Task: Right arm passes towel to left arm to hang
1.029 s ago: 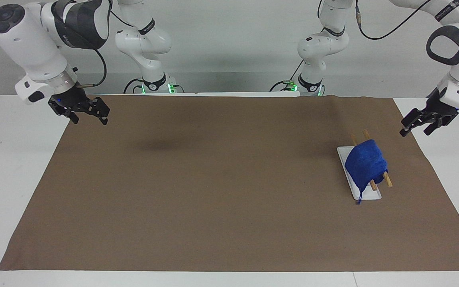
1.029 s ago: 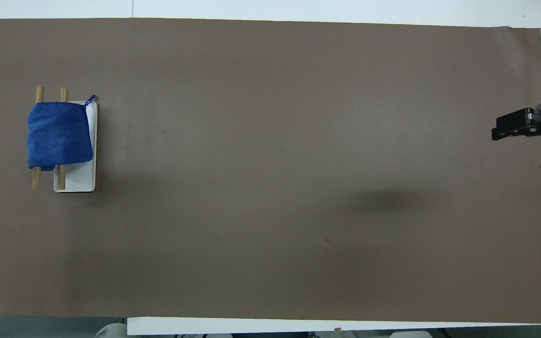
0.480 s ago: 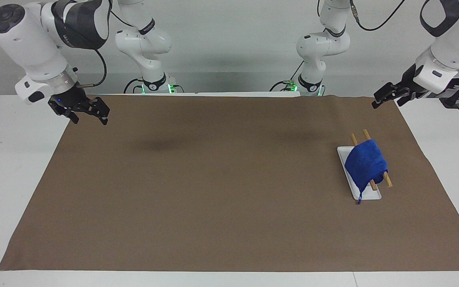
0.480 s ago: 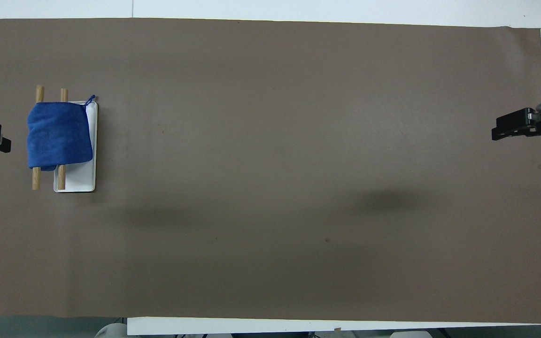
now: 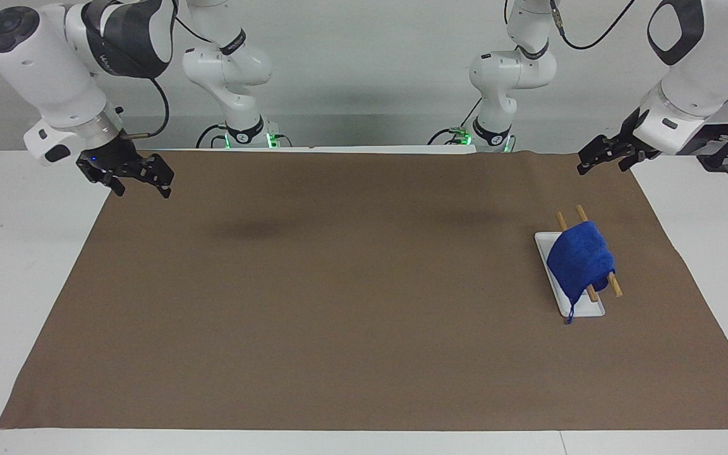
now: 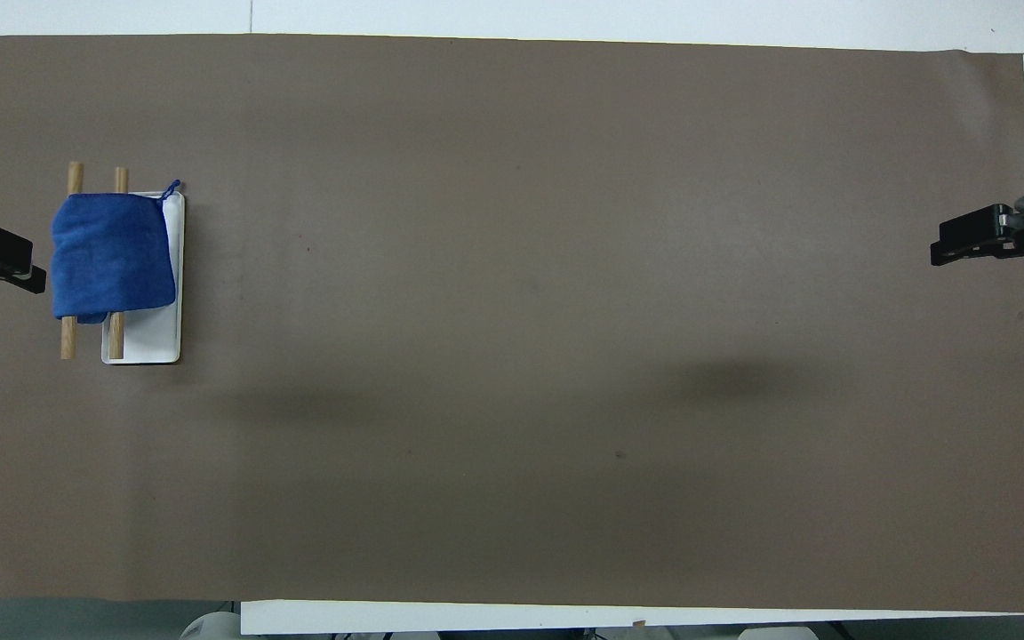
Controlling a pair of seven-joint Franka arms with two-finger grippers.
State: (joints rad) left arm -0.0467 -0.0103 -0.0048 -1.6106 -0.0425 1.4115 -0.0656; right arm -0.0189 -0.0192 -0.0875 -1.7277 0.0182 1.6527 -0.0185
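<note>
The blue towel (image 5: 579, 262) (image 6: 112, 258) hangs draped over a small rack of two wooden rods (image 5: 582, 212) (image 6: 75, 173) on a white base (image 5: 585, 311) (image 6: 152, 342), toward the left arm's end of the table. Its loop string dangles at one corner. My left gripper (image 5: 601, 167) (image 6: 35, 271) hovers open and empty in the air beside the rack, clear of the towel. At the right arm's end, my right gripper (image 5: 143, 189) (image 6: 937, 252) waits open and empty above the edge of the mat.
A brown mat (image 5: 339, 303) (image 6: 521, 356) covers most of the white table. The rack with the towel is the only object standing on it.
The left gripper has risen and swung in from the table's end toward the rack. Towel, rack and right arm have not moved.
</note>
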